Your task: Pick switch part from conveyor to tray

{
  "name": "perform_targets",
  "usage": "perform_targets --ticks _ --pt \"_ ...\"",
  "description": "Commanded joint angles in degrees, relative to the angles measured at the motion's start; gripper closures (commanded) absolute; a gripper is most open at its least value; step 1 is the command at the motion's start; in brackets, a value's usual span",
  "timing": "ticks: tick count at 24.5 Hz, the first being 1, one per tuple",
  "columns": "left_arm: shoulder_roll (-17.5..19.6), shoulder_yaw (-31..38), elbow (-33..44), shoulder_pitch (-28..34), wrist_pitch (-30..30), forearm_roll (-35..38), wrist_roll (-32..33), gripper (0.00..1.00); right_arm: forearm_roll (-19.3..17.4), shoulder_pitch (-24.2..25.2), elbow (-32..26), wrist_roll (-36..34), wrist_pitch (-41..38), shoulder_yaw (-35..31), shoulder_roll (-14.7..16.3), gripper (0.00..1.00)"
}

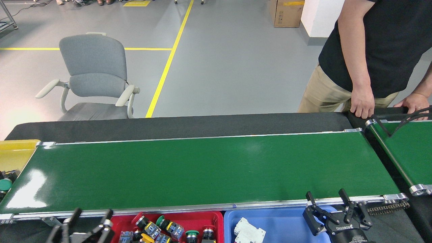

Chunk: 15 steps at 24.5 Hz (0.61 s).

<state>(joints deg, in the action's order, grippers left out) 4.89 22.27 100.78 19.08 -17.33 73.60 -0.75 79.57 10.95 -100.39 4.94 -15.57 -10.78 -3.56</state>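
The conveyor runs across the middle of the head view, and no switch part lies on its green belt. Below its near rail the red tray holds several push-button switch parts, among them a red-capped one near the tray's left end. My left gripper stands open and empty just left of the red tray, fingers pointing up toward the rail. My right gripper hangs open and empty over the right end of a blue tray.
A white breaker lies in the blue tray. A yellow bin and a green button sit off the belt's left end. A second green belt angles in at right, where a person's hands rest on the table edge.
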Motion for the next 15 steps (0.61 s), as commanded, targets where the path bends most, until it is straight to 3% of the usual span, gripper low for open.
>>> perform_targets --ticks 1,4,15 --pt "0.91 3.13 0.12 0.96 2.56 2.86 -2.50 0.01 -0.21 -0.31 -0.94 -0.54 0.19 -0.29 0.22 0.01" --pt "1.88 3.30 -0.50 2.46 2.38 6.73 -3.91 0.00 -0.21 -0.23 -0.94 -0.54 0.19 -0.29 0.13 0.01" --pt "1.79 2.95 0.03 4.65 -3.94 3.83 -3.20 0.00 -0.21 0.57 -0.94 -0.54 0.45 -0.29 0.22 0.01"
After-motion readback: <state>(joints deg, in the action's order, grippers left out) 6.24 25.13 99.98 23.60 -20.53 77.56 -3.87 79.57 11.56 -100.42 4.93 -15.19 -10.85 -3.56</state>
